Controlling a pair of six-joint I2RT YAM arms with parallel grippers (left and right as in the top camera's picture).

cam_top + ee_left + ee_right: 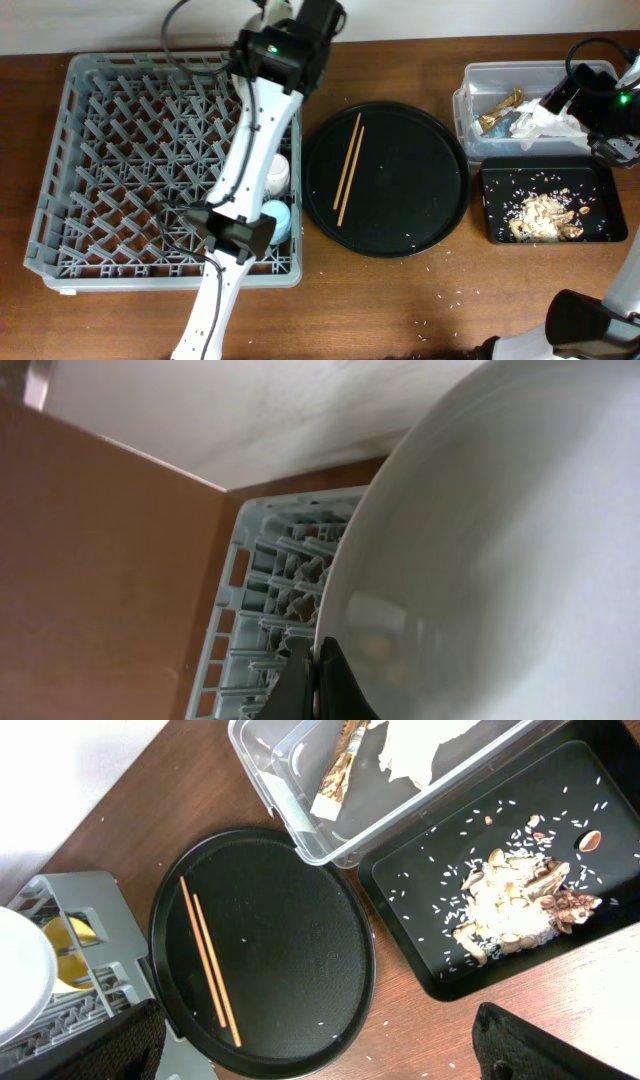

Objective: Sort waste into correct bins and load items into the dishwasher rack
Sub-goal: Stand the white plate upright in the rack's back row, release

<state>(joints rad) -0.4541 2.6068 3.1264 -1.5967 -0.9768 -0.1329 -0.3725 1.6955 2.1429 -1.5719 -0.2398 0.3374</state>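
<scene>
A pale grey plate (500, 550) stands on edge over the dishwasher rack (262, 575), and my left gripper (318, 682) is shut on its rim. In the overhead view the left arm hides most of the plate (279, 173), with a light-blue cup (279, 219) beside it in the rack (110, 160). The chopsticks (348, 168) lie on the round black tray (420, 200). My right gripper (320, 1050) hangs open high above the table, holding nothing. The clear tub (480, 85) holds napkins (545, 118) and wrappers (498, 108). The black rectangular tray (600, 180) holds food scraps (540, 215).
A yellow bowl (65, 955) shows in the rack's corner in the right wrist view. Rice grains are scattered in the black rectangular tray. The right arm (600, 95) is over the tub at the back right.
</scene>
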